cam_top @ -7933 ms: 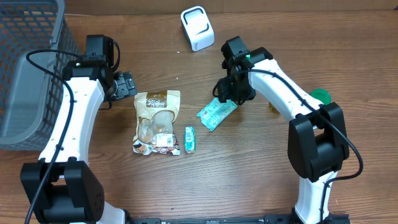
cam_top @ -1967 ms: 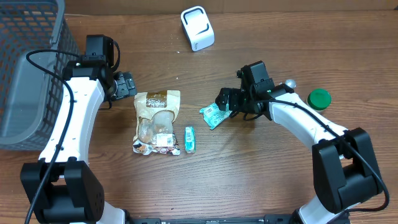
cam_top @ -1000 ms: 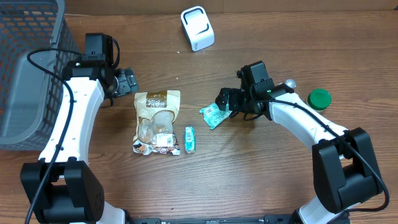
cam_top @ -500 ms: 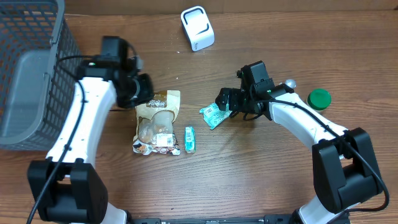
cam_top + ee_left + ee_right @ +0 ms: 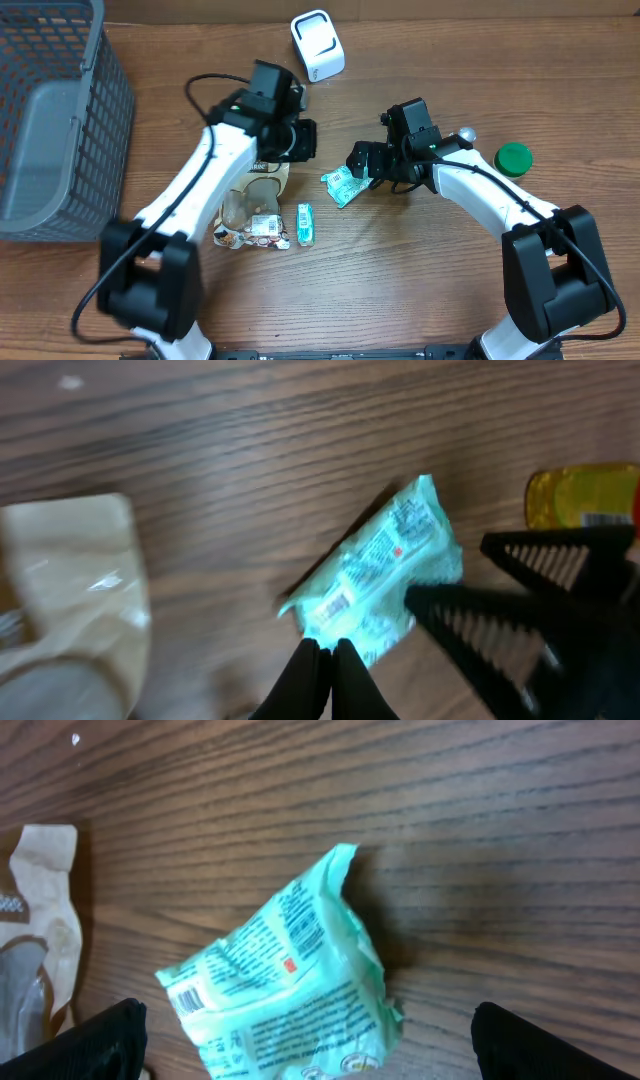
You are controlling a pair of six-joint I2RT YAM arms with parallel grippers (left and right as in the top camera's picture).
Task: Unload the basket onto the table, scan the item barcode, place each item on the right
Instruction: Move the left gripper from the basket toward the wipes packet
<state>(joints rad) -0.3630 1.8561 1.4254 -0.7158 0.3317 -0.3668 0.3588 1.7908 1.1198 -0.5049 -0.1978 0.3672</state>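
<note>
Closest to the arm bases on the wooden table [image 5: 400, 290]: a small green sachet [image 5: 306, 224], lying flat just beside a tan and clear snack bag [image 5: 250, 200], the bag's far end passing under the left arm. Further out, near mid-table: the crumpled mint-green packet [image 5: 345, 186], resting on the wood with printed side up, a barcode showing at one corner in the right wrist view. Right gripper [image 5: 358, 165] at the packet's right end, spread wide, one finger to each side in its own wrist view, not clamped on anything. Left gripper [image 5: 320, 660] reaching in from the packet's far left, fingers pressed together on nothing, tips over the wood at the packet's edge; contact impossible to tell. Beyond the packet in the left wrist view, a yellow container [image 5: 580, 495]. Off to the right, a green lid [image 5: 514, 157], well apart. At the far edge, a white scanner [image 5: 317, 45]; in the far left corner, a grey mesh basket [image 5: 60, 100].
</note>
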